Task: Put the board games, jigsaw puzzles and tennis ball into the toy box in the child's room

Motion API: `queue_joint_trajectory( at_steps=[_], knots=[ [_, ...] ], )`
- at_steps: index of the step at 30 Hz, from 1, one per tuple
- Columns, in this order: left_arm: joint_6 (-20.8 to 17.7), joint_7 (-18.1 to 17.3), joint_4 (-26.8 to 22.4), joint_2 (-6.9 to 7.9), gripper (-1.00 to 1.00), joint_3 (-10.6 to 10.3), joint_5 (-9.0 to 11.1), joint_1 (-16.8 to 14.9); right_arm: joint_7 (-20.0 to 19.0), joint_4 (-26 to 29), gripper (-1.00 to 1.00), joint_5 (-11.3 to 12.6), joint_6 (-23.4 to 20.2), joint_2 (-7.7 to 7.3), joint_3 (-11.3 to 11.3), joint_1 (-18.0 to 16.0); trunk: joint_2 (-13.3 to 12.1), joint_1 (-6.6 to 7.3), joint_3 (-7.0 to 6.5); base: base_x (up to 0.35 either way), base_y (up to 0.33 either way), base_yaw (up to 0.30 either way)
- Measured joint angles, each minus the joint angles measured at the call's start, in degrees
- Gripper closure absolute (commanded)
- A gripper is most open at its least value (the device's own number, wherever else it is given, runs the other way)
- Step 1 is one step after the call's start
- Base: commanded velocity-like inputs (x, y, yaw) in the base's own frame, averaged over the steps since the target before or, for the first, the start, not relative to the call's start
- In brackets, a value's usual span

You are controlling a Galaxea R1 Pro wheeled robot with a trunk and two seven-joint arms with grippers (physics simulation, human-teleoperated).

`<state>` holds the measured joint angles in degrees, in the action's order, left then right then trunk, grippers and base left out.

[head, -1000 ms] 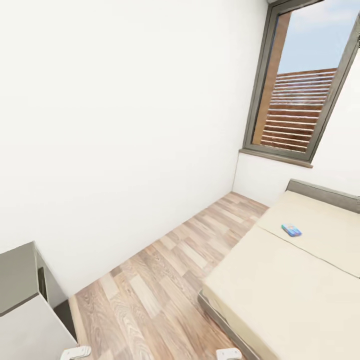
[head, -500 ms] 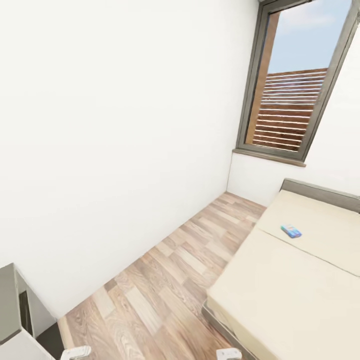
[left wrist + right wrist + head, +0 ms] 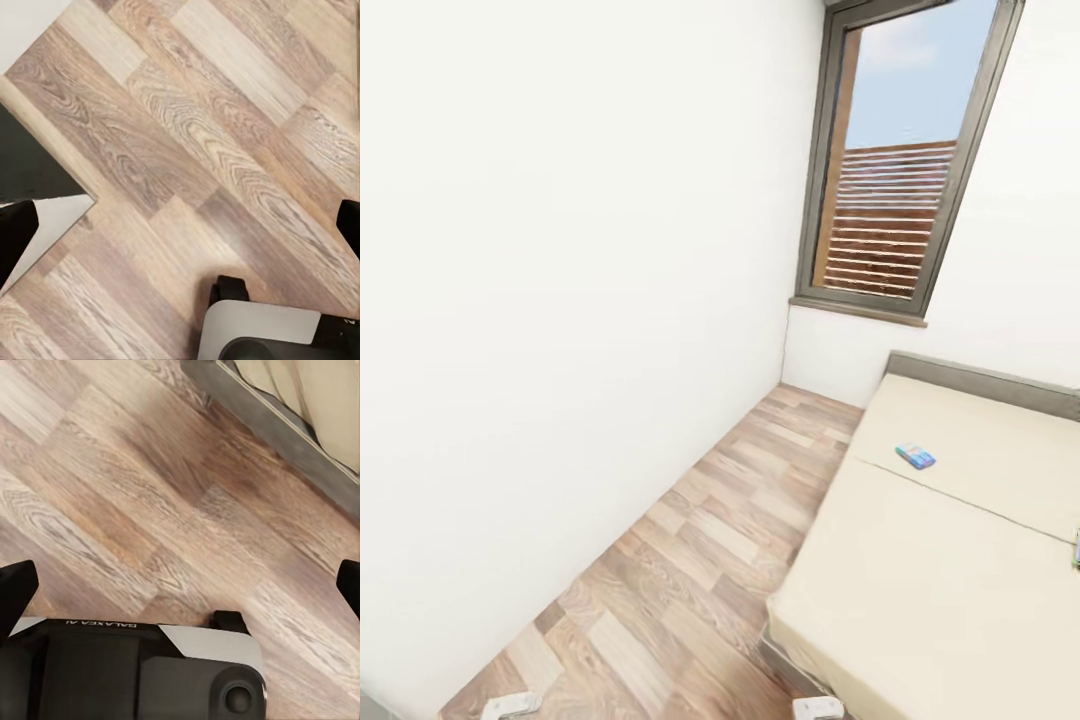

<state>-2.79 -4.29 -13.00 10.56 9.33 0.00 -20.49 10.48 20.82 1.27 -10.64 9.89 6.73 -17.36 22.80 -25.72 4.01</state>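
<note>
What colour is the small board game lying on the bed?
Mostly blue, with lighter touches; the small board game shows best in the head view, on the beige bed.

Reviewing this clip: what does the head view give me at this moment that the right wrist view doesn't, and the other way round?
Head view: the window, the white wall, the beige top of the bed up to its grey headboard, and a small blue board game lying flat on the mattress.

Right wrist view: the right gripper, its dark fingertips wide apart and empty, and part of the robot's base.

Shared: the wood-plank floor and the bed's edge.
</note>
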Motion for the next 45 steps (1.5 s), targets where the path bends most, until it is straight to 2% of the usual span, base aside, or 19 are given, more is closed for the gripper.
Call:
queue_joint_trajectory(
  at_steps=[18, 45],
  knots=[
    [0.0, -0.01, 0.0, 0.0, -1.0, 0.0, 0.01, -0.01, 0.01, 0.0, -1.0, 0.0, 0.0, -0.02, -0.01, 0.0, 0.0, -0.01, 0.0, 0.235, 0.193, -0.285],
    [0.0, -0.01, 0.01, 0.01, -1.0, -0.05, 0.0, 0.0, 0.02, 0.01, -1.0, 0.01, -0.01, -0.02, -0.01, 0.0, -0.01, -0.02, 0.0, 0.013, 0.008, -0.286]
  ],
)
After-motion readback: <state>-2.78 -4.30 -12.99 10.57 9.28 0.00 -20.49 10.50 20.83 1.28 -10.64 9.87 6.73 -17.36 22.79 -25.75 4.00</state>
